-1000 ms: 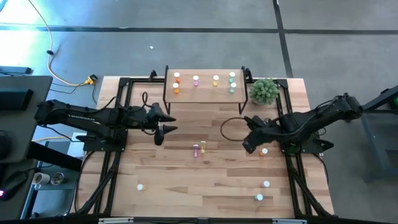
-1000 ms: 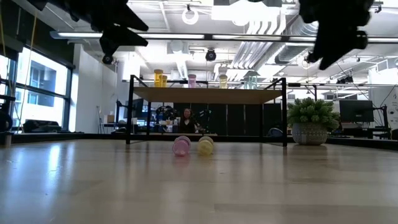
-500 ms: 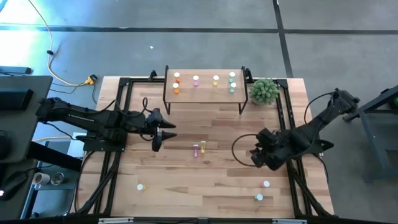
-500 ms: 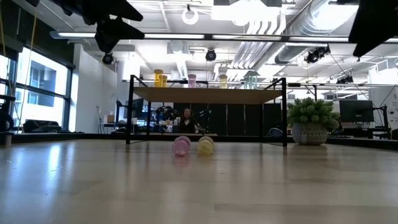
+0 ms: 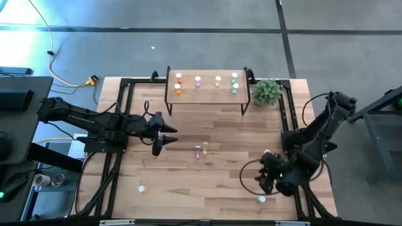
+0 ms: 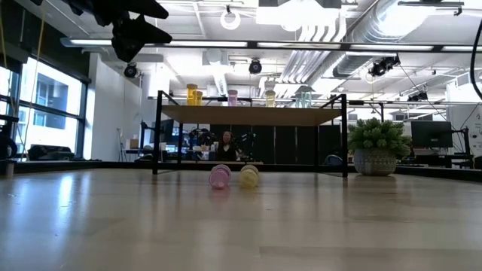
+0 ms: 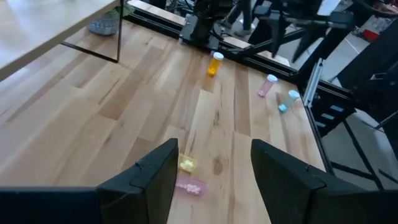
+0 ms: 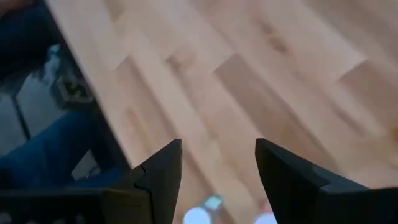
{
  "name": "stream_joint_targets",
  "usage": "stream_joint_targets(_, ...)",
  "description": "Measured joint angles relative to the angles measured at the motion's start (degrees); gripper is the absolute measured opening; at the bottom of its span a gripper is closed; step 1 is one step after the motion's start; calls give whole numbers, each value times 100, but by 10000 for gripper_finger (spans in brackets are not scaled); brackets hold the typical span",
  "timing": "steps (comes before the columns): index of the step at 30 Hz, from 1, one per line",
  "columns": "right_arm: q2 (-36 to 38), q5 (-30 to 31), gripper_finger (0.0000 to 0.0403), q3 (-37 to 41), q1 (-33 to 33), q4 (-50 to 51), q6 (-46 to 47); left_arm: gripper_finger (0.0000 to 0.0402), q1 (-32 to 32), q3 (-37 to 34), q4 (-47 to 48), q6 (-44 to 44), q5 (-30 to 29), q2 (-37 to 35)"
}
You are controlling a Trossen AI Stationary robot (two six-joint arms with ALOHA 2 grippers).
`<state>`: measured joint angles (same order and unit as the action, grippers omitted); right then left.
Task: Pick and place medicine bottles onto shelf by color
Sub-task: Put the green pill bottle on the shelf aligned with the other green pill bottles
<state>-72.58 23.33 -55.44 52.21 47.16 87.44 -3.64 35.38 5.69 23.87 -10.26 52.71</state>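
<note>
Wooden table (image 5: 213, 182): both claws open, empty, above bottles

Right gripper (image 5: 267, 182) is now at the near right of the table, nearly over the white-capped bottle (image 5: 261, 199) by the near edge. 1 s ago it sat mid-right, beside the orange bottle (image 5: 267, 152), which is now partly covered by the arm. The pink bottle near the right edge, visible in both earlier high views, is now hidden under the arm. Right arm has dropped out of the low view. Left gripper (image 5: 164, 139) has edged slightly nearer, toward the lying pink bottle (image 5: 198, 150) and yellow bottle (image 5: 205, 147).
</note>
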Motion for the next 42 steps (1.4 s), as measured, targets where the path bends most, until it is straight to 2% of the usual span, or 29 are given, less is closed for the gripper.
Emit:
stream_joint_targets(7, -414, -4, 195, 0, 612, -654, -66, 193, -146, 0, 2, 142, 61, 0)
stream_joint_targets(11, -693, 62, 195, 0, 908, -971, -417, 193, -234, 0, 4, 159, 62, 0)
stream_joint_targets(23, -1046, 215, 195, -9, 1279, -2244, -1300, 193, -498, 0, 7, 904, -23, 0)
stream_joint_targets(32, -1042, 274, 195, -678, 1362, -2085, -2357, 193, -546, 0, 4, 1052, -522, 2)
stream_joint_targets(38, -1042, -214, 195, -561, 1335, -1522, -3026, 193, -546, 0, 4, 1169, -560, 2)
stream_joint_targets(42, -1044, -278, 195, -555, 1172, -1120, -3211, 193, -546, 0, 4, 1196, -561, 2)
